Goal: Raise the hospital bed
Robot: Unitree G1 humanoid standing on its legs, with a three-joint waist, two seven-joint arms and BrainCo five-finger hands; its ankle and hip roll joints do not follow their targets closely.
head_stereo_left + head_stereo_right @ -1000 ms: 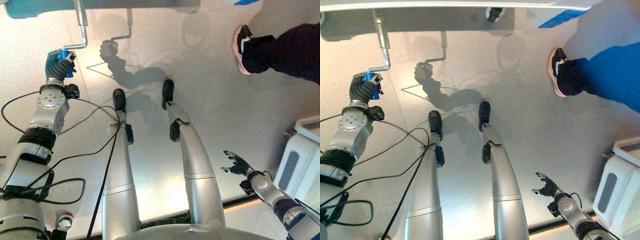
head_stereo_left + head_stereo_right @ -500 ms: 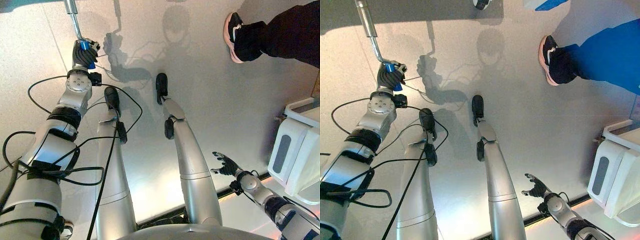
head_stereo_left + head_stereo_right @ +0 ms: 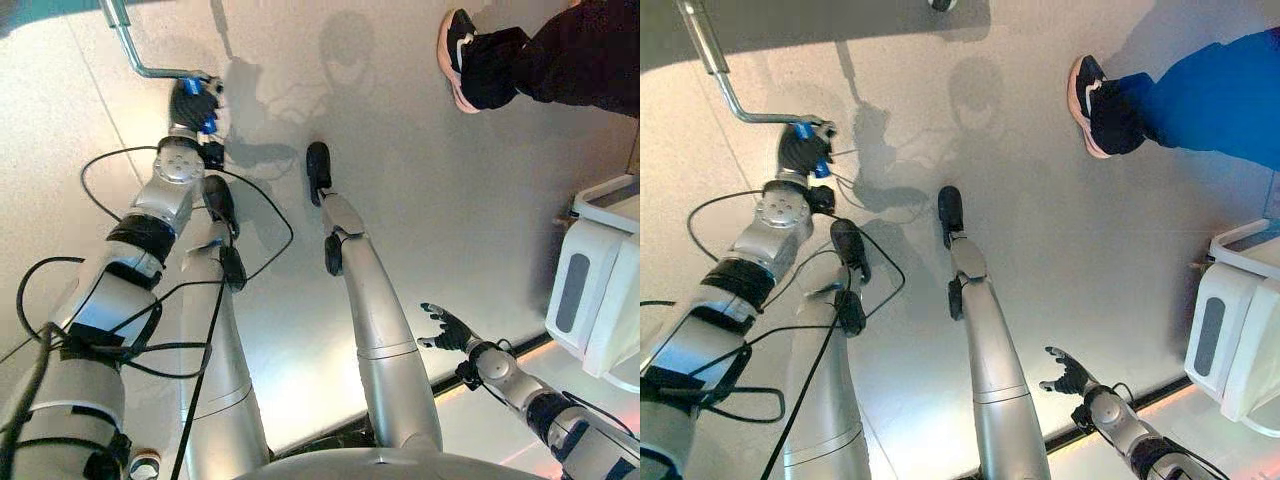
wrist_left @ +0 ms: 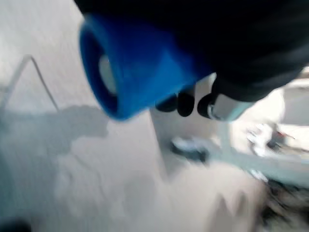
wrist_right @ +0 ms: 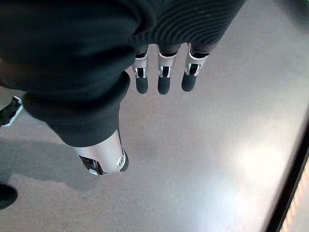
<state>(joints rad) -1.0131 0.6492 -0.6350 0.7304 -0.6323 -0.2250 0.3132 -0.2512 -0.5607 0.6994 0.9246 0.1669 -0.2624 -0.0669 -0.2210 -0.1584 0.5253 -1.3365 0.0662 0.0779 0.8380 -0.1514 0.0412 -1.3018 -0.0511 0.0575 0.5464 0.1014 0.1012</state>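
Two eye views show the left hand (image 3: 193, 105) with fingers curled round the blue grip (image 3: 803, 131) of the bed's metal crank handle (image 3: 725, 90); the right hand (image 3: 1068, 375) hangs well away from the crank, fingers spread, and a person's shoe (image 3: 453, 55) stands farther off. Left wrist view: blue grip clasped. Right wrist view: fingers (image 5: 161, 79) straight, empty.
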